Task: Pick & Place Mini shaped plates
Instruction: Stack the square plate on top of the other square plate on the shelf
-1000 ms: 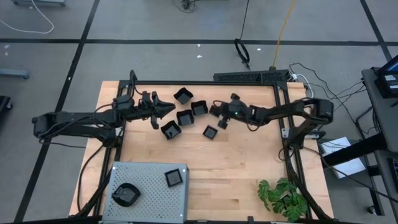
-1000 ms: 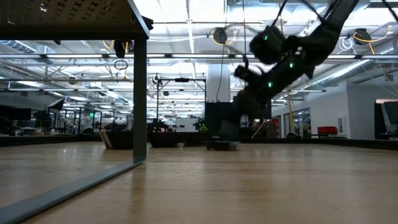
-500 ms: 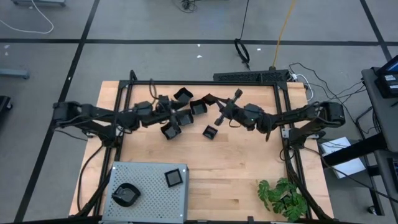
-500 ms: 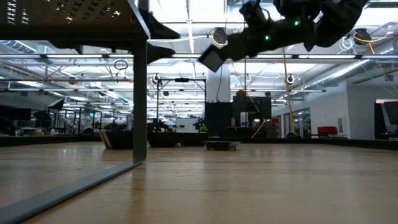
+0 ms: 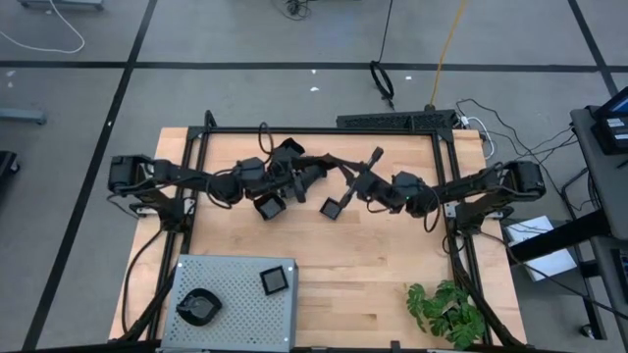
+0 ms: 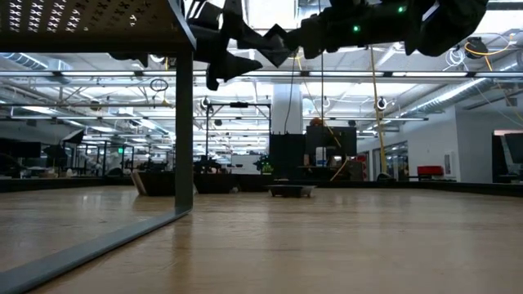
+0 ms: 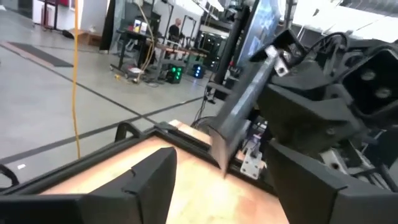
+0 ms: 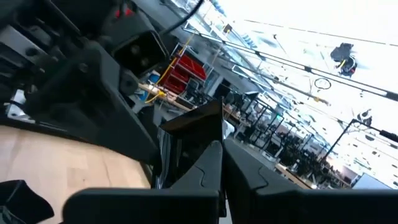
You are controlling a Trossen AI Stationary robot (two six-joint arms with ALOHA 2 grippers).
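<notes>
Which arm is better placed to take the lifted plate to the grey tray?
Left, probably: the tray sits on its side, and the open left tool faces the plate held in the right tool.

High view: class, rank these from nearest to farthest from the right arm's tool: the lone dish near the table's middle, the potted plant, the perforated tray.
Measured from the right tool:
1. Lone dish, just beside it, mid-table.
2. Potted plant, at the near right corner.
3. Perforated tray, at the near left corner.

Two slim black jointed arms (image 5: pixel 186 179) trail dark cables; small green lights (image 6: pixel 355 28) glow.
</notes>
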